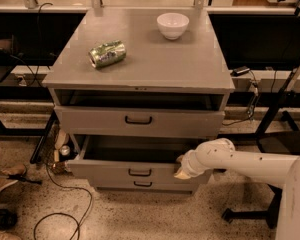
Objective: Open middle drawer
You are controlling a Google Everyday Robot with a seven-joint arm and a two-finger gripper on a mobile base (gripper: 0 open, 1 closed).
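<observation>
Middle drawer (105,172), gripper (182,167) at right end

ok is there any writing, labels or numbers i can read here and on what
No text here can be read.
Can on the cabinet top: green and silver print, too blurred to read.
Bowl: plain white, no marking.
Middle drawer: no label shows on its front.
Gripper, at the right end of that drawer's front: no marking shows.
</observation>
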